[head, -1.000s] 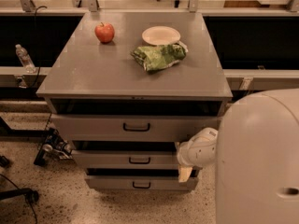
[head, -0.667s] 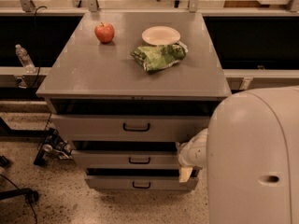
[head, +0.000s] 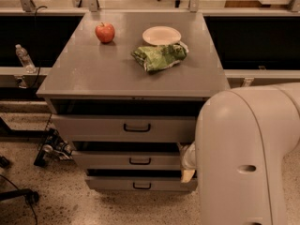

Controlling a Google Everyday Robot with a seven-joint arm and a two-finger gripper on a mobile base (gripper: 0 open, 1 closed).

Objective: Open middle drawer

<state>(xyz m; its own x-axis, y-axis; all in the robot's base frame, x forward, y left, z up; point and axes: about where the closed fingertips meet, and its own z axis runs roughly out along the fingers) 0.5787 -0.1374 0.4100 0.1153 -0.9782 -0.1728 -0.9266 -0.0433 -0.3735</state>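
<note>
The robot's white gripper (head: 187,168), mostly hidden behind its cream arm (head: 243,153), sits at the right end of the grey metal middle drawer (head: 103,161); it is open; closing or not, cannot tell.

Gripper (head: 188,164) at right end of the middle drawer (head: 108,161), mostly hidden behind the arm (head: 239,149).

Dim warm light from above, soft glare on cabinet top (head: 117,74), pincer (head: 188,165) dimly lit by middle drawer (head: 126,161).
</note>
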